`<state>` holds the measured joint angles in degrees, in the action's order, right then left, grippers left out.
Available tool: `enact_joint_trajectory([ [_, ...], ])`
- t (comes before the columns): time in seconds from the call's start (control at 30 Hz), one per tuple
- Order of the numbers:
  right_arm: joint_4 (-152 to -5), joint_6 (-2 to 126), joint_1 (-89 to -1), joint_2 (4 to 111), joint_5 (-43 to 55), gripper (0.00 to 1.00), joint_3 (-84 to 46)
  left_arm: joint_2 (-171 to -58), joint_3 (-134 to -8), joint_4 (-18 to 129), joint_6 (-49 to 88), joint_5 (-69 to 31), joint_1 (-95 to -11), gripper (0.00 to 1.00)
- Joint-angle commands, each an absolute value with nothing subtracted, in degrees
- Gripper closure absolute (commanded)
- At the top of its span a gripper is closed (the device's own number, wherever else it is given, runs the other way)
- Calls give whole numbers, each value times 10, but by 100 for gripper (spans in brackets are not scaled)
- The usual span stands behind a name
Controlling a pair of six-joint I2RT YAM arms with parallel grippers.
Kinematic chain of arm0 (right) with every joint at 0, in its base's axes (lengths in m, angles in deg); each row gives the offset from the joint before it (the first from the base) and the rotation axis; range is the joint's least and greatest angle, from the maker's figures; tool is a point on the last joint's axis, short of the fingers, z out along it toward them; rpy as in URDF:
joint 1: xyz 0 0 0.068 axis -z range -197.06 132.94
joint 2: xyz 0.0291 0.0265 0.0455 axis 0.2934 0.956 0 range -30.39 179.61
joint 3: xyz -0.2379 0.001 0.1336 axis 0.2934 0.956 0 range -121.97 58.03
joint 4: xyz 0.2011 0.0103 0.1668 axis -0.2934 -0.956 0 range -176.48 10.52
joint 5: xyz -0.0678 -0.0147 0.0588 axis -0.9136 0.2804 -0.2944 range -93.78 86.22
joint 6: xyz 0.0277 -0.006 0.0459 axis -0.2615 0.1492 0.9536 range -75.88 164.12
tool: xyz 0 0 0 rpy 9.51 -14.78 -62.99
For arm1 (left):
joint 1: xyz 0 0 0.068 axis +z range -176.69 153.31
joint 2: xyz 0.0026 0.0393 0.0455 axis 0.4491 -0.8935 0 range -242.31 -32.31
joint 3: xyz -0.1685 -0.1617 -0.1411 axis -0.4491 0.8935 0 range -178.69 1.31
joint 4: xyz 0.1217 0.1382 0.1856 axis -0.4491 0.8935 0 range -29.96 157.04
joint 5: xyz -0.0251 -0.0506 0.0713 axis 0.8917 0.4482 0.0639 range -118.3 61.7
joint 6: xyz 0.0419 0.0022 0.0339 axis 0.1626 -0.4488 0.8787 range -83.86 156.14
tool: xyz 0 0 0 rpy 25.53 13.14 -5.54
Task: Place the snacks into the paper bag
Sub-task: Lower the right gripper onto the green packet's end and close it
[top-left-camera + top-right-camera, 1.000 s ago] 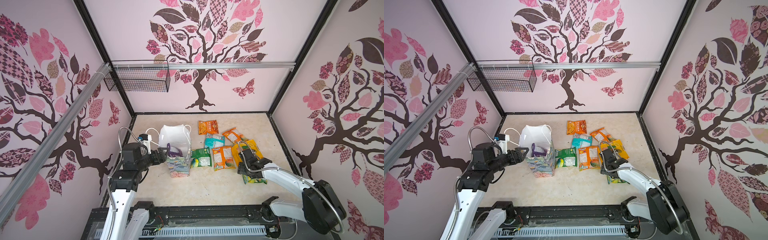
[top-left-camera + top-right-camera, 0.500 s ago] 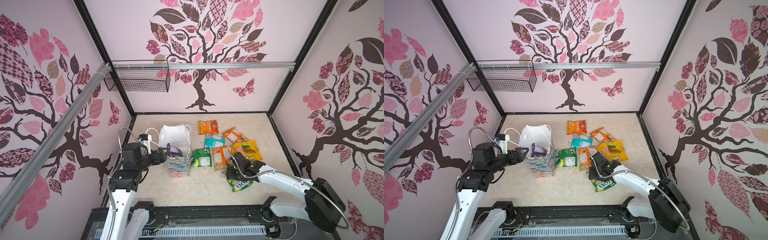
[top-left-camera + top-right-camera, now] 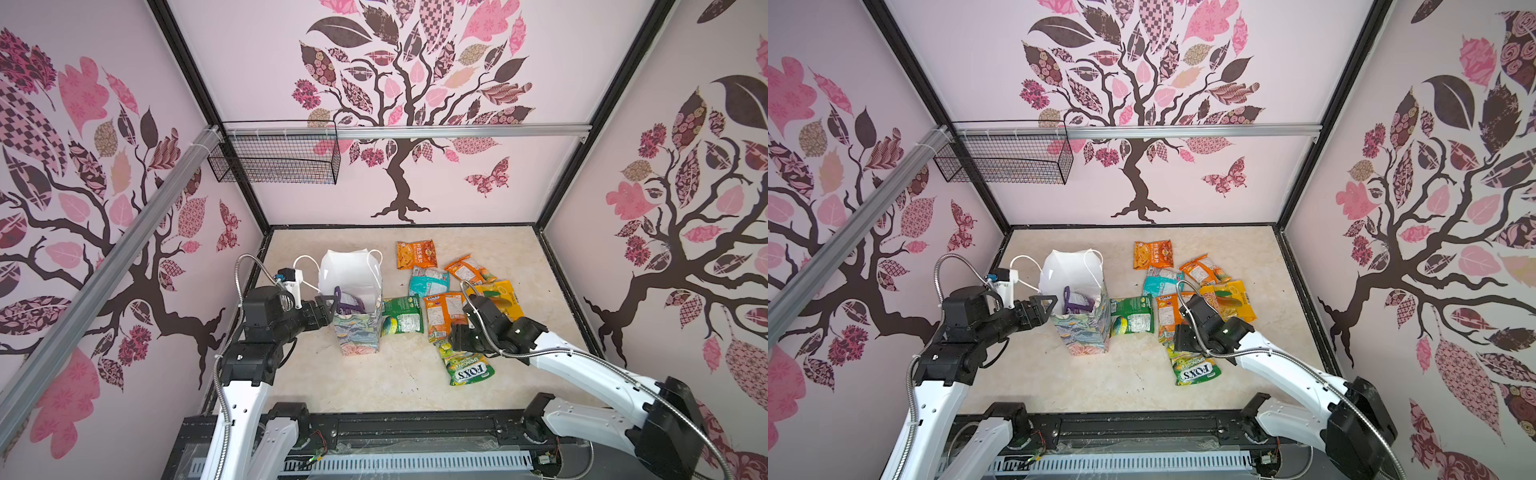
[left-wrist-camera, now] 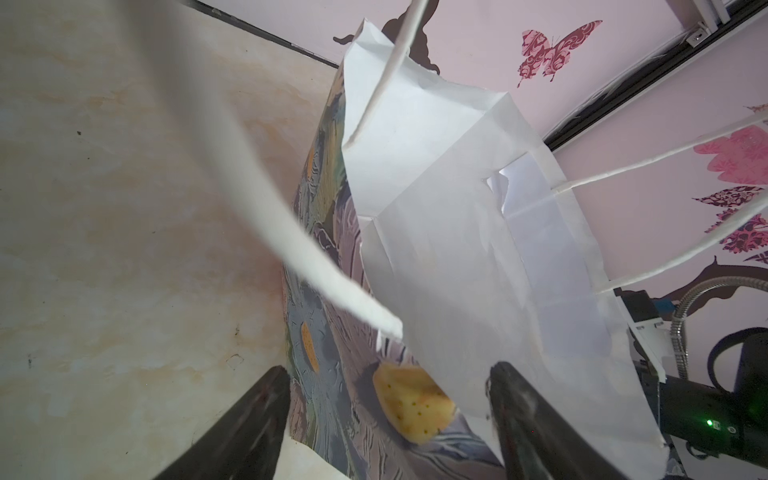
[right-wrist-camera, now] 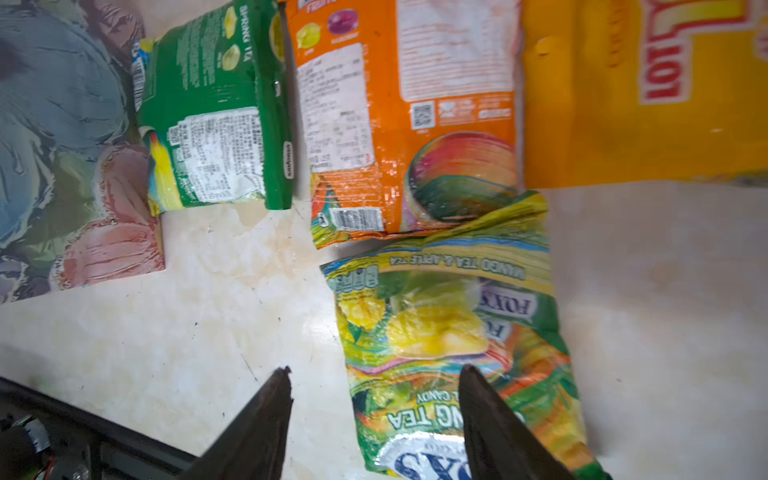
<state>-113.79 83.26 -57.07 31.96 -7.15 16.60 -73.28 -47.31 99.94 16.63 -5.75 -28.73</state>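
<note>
The paper bag [image 3: 359,336] stands upright at the left, white inside, with a purple packet [image 3: 347,303] in it. My left gripper [image 4: 388,368] is open, its jaws astride the bag's left wall [image 4: 332,374]. The other snacks lie flat to the right of the bag: dark green [image 3: 401,320], orange [image 3: 442,316], teal [image 3: 428,282], yellow [image 3: 498,297], two more orange ones [image 3: 415,254] at the back. A yellow-green FOX'S packet [image 3: 1194,368] lies nearest the front. My right gripper [image 5: 374,369] is open low over its edge [image 5: 449,332], one finger above the packet, the other above bare table.
A black wire basket [image 3: 274,162] hangs on the back wall at the left, under an aluminium rail. The black base rail [image 3: 374,428] runs along the table's front edge. Patterned walls close in on three sides.
My right arm has swung left, and the yellow-green packet has slid left and nearer the front. Its jaws have narrowed a little. The left arm and the bag have not moved.
</note>
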Motion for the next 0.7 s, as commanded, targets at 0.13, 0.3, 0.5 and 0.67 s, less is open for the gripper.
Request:
enact_joint_trajectory([
  [0.13, -1209, 894, -561, 242, -150, 31, 229, -728, -465, 993, 171, -55, -289, 21],
  [0.3, -1193, 916, -540, 216, -149, 29, 256, -730, -466, 990, 171, -50, -289, 21],
  [0.5, -1169, 924, -528, 239, -136, 26, 291, -722, -464, 989, 171, -52, -290, 21],
  [0.67, -1150, 924, -527, 234, -107, 26, 308, -723, -464, 988, 171, -53, -289, 21],
])
